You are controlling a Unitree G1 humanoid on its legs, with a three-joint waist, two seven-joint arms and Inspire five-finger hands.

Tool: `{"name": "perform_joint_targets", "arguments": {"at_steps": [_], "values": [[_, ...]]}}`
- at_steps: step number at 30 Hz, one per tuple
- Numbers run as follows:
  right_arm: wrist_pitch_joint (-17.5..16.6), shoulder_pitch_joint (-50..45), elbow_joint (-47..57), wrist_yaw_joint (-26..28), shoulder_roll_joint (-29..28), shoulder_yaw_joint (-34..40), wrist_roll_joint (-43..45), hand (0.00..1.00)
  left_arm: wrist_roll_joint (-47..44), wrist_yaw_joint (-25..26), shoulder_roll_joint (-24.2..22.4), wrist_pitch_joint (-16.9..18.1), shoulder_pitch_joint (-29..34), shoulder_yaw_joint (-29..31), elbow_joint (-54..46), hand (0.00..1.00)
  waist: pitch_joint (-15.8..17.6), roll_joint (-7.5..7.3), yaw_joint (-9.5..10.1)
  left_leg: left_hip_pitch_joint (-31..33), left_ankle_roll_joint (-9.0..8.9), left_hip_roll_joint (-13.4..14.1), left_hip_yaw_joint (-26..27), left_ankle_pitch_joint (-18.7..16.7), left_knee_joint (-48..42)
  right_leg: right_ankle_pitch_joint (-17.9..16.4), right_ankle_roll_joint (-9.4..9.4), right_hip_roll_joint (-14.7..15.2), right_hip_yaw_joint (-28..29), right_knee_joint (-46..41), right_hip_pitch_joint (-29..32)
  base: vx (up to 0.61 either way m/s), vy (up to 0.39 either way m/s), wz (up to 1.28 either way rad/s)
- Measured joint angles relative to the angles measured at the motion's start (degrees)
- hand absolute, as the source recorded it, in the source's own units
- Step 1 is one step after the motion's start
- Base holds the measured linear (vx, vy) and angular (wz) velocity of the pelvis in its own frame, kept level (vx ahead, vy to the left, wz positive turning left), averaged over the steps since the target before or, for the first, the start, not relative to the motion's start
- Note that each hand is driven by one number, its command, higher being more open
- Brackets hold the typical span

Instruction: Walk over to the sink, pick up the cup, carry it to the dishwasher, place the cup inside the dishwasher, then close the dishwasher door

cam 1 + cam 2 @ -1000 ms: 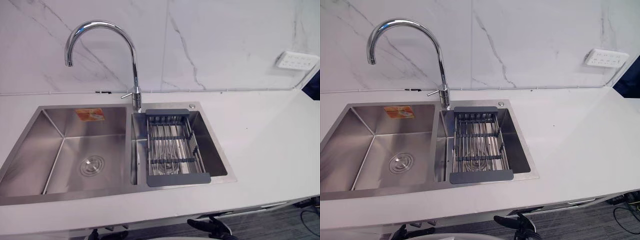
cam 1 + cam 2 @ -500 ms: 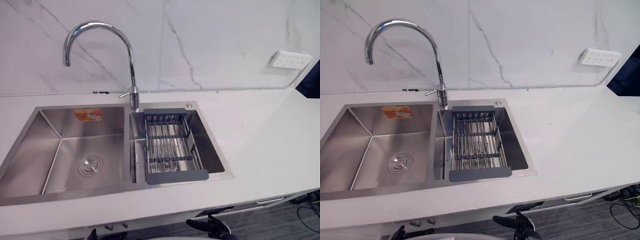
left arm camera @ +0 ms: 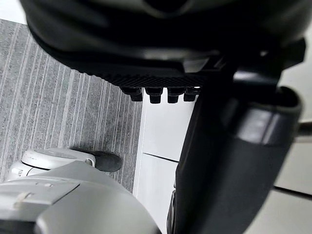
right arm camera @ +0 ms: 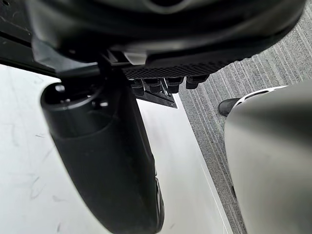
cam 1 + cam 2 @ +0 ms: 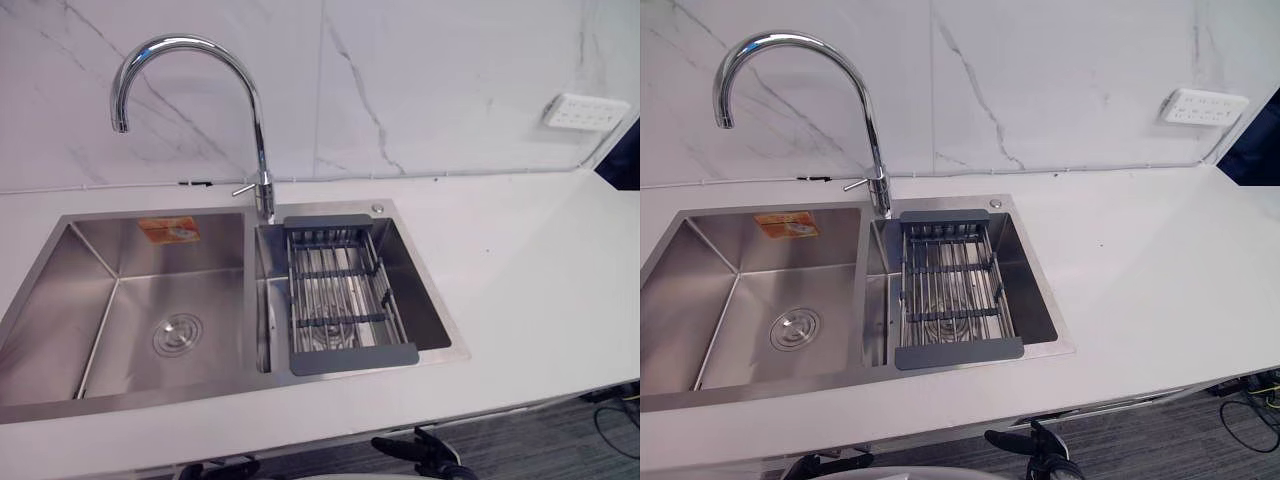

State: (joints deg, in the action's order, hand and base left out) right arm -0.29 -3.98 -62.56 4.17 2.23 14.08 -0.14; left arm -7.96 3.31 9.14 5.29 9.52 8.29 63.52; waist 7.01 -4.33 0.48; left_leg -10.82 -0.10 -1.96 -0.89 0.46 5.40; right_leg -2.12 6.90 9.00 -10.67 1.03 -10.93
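A steel double sink (image 5: 250, 222) is set in the white counter (image 5: 540, 270) right in front of me. Its left basin (image 5: 120, 262) holds just a round drain (image 5: 178, 333) and an orange sticker (image 5: 168, 229). A grey wire drying rack (image 5: 340, 300) spans the right basin (image 5: 1032, 290). My left hand (image 3: 161, 58) hangs beside white cabinet fronts (image 3: 161, 126), fingers relaxed, thumb (image 3: 229, 161) free, holding nothing. My right hand (image 4: 161, 44) hangs the same way by a white panel (image 4: 185, 185), thumb (image 4: 107, 161) free and nothing in it.
A tall chrome faucet (image 5: 262, 150) arches over the left basin from behind the divider. A white socket strip (image 5: 585, 110) sits on the marble wall at the far right. The counter runs wide to the right of the sink. Grey striped carpet (image 3: 63, 117) lies below.
The whole picture has drifted a little, so the camera moved; the sink now sits slightly further left. Nothing on the counter has moved.
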Motion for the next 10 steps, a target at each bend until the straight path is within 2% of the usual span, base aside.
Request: {"name": "perform_joint_targets", "arguments": {"at_steps": [10], "values": [[0.0,0.0,0.0,0.2,0.1,0.0,0.0,1.00,0.0,-1.2,0.4,0.1,-0.2,-1.5,0.0,1.00,0.1,0.08,0.02,0.2,0.02,0.0,-0.2,0.0,0.0,0.0,0.04,0.0,-0.3,0.3,0.0,-0.01,-0.016,0.01]]}}
